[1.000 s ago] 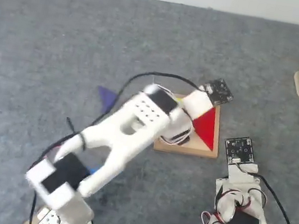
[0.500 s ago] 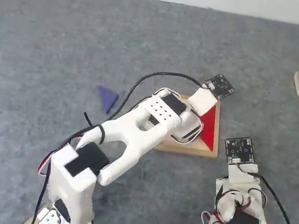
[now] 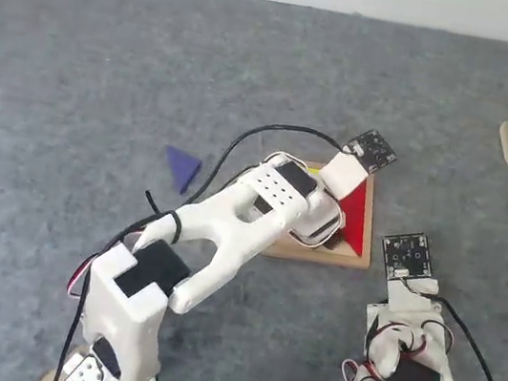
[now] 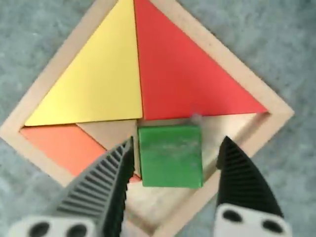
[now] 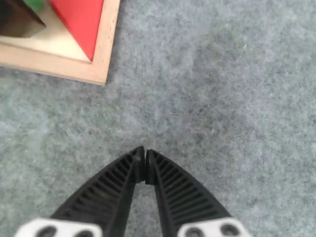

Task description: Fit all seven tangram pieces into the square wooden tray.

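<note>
- The left gripper [image 4: 177,146] stands partly open over the tray. Its fingers [image 4: 111,173] are spread wider than the green square [image 4: 170,155] and grip nothing.
- The green square lies flat between the 2 fingers. It sits just beside the ribbed finger and stands apart from the smooth one. Whether either finger touches it, I cannot tell.
- Just beyond the fingertips the red triangle [image 4: 182,74] meets the square's far edge, with the yellow triangle [image 4: 98,84] flush beside it.
- Outside the ribbed finger lies the orange piece [image 4: 61,143], against the rim of the square wooden tray [image 4: 276,116]. Its tip seems to reach under the square's corner.
- Bare wood shows around both fingers, between the orange piece and the square and from the smooth finger out to the rim.
- By my count 4 of 7 pieces are in the tray, so 3 are left. One is the purple triangle [image 3: 181,167], on the carpet well apart from the fingers and the tray.
- The right gripper [image 5: 145,159] has its fingers pressed together on nothing. It is over the carpet, near a corner of the tray.
</note>
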`<action>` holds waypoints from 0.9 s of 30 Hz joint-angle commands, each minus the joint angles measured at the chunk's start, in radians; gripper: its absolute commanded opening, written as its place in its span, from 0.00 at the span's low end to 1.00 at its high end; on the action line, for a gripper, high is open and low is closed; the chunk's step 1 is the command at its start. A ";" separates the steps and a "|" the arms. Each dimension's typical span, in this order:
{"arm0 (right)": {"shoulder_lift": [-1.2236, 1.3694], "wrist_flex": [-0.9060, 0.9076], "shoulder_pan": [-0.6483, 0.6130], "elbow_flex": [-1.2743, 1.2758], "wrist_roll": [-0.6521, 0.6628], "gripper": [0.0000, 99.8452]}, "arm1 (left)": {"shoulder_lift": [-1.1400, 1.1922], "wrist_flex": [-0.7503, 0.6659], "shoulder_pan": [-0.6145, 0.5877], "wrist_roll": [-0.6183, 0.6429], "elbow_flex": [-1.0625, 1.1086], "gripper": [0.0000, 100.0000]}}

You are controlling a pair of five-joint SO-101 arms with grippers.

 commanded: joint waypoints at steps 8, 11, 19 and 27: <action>-0.013 0.010 0.013 0.018 0.009 0.01 | -0.334 -0.091 -0.038 0.002 0.223 0.20; -0.013 0.010 0.013 0.018 0.009 0.01 | -0.298 -0.172 -0.071 0.002 0.283 0.17; -0.013 0.010 0.013 0.018 0.009 0.01 | -0.120 -0.196 -0.069 0.000 0.219 0.16; -0.013 0.010 0.013 0.018 0.009 0.01 | -0.021 -0.137 -0.078 0.008 0.105 0.16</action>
